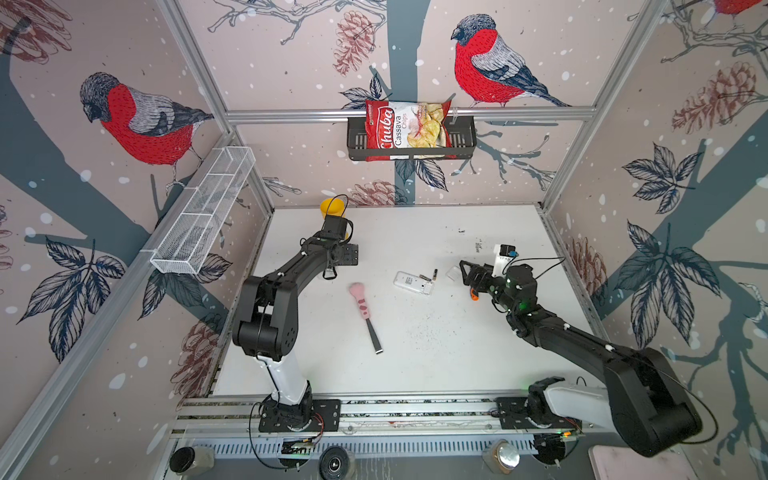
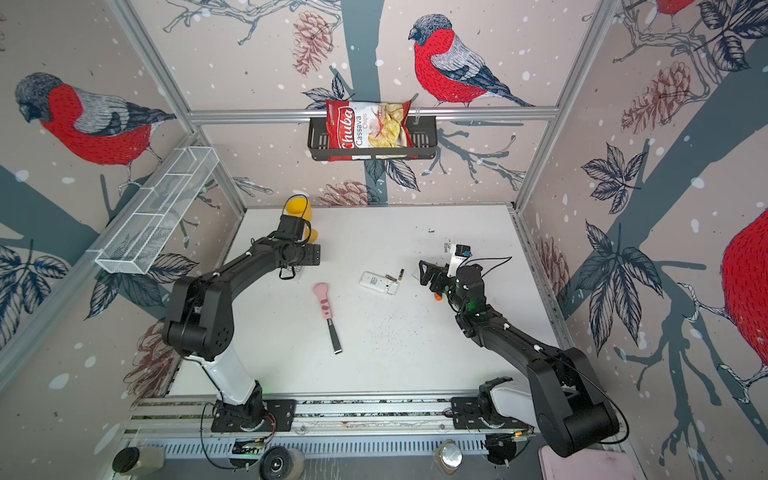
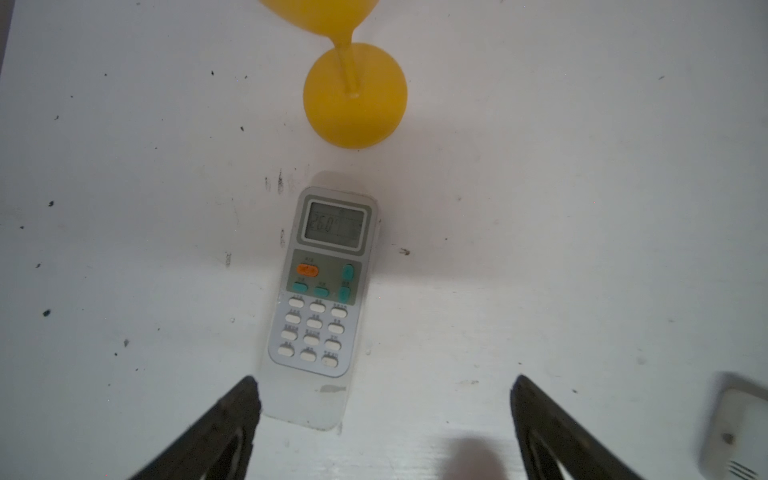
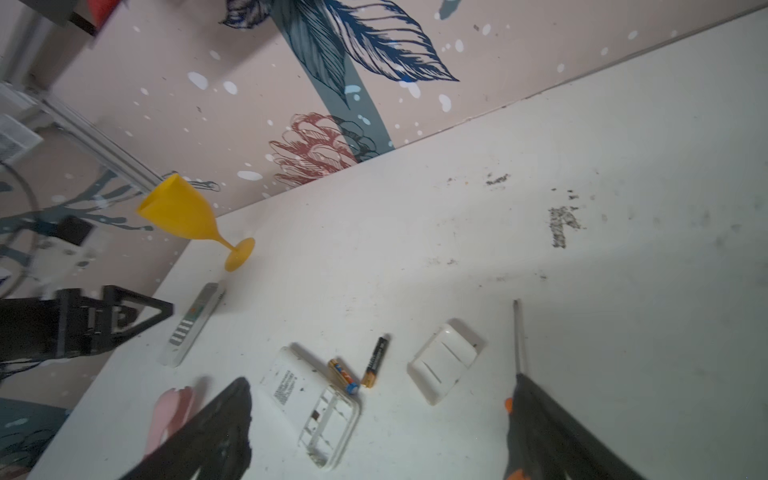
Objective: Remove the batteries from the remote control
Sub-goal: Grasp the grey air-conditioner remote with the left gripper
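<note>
Right fingers (image 4: 224, 419) spread, empty, near the opened remote (image 4: 291, 386); two batteries (image 4: 376, 361) beside its open end on bare bench (image 4: 623, 332), far from edges. Left fingers (image 3: 232, 419) spread.

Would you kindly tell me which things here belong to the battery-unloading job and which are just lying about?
Job: face-down white remote, compartment open; two batteries beside it; its detached cover.

Lying about: yellow goblet; face-up remote; pink-headed tool; screwdriver; chips bag.
</note>
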Robot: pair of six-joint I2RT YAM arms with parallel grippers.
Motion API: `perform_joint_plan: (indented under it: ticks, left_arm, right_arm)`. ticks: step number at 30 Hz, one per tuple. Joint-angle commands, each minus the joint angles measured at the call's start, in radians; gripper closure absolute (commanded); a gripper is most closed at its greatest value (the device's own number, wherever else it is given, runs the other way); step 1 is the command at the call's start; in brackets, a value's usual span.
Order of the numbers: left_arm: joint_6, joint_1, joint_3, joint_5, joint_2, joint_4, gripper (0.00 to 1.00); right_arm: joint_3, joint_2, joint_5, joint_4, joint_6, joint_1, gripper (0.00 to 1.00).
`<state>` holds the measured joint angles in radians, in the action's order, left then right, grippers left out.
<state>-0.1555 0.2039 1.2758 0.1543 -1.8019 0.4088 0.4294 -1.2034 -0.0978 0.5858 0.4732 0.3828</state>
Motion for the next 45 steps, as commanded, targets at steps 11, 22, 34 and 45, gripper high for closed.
perform_joint_plan:
  ticks: [11, 22, 34, 45]
  left_arm:
    - [0.133, -0.048, 0.066, -0.027, -0.128, 0.018, 0.04]
    - [0.149, -0.091, 0.013, -0.096, -0.17, -0.079, 0.08]
    - [0.172, -0.117, 0.023, -0.115, -0.207, -0.092, 0.16]
    - [0.165, -0.118, 0.031, -0.085, -0.221, -0.113, 0.18]
  right_arm:
    - [-0.03, 0.043, -0.016, 0.1, 0.025, 0.116, 0.02]
    - [-0.032, 0.044, -0.005, 0.107, 0.013, 0.136, 0.02]
    - [-0.033, 0.028, -0.003, 0.113, 0.007, 0.144, 0.03]
    - [-0.036, 0.042, -0.001, 0.107, 0.001, 0.146, 0.03]
